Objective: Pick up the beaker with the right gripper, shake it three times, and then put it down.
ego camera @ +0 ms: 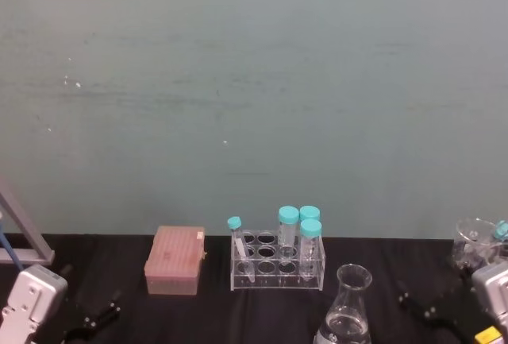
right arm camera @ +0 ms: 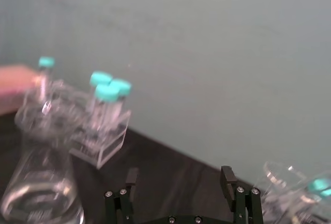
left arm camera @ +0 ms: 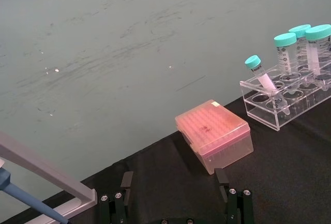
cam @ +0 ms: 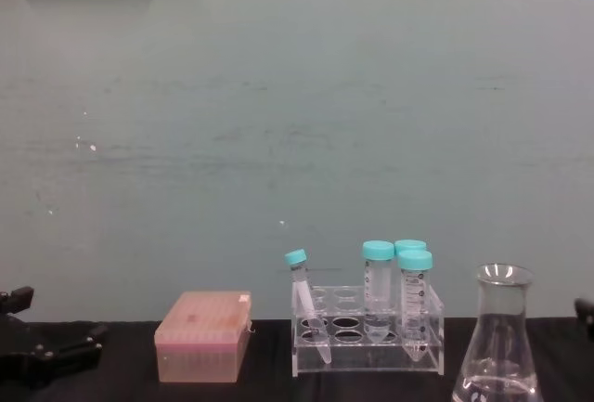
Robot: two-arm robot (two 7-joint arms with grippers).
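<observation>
1 beaker [ego camera: 350, 306]: clear glass, conical, flared neck, upright by the table's [ego camera: 103, 260] near edge, right of centre. Right gripper [right arm camera: 179, 178], black, near it toward the right edge, jaws wide, holding nothing. Left gripper [left arm camera: 174, 180] at near-left corner, jaws wide, empty. Farther back: 1 clear rack [ego camera: 278, 268] w/ 4 teal-capped tubes [ego camera: 288, 229], and 1 pink box [ego camera: 175, 260].

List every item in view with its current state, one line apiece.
beaker, upright on the table, ungrasped
right hand, open, apart from the beaker
left hand, open, holding nothing
tube rack, upright, four capped tubes in it, one tilted
pink box, lid shut
</observation>
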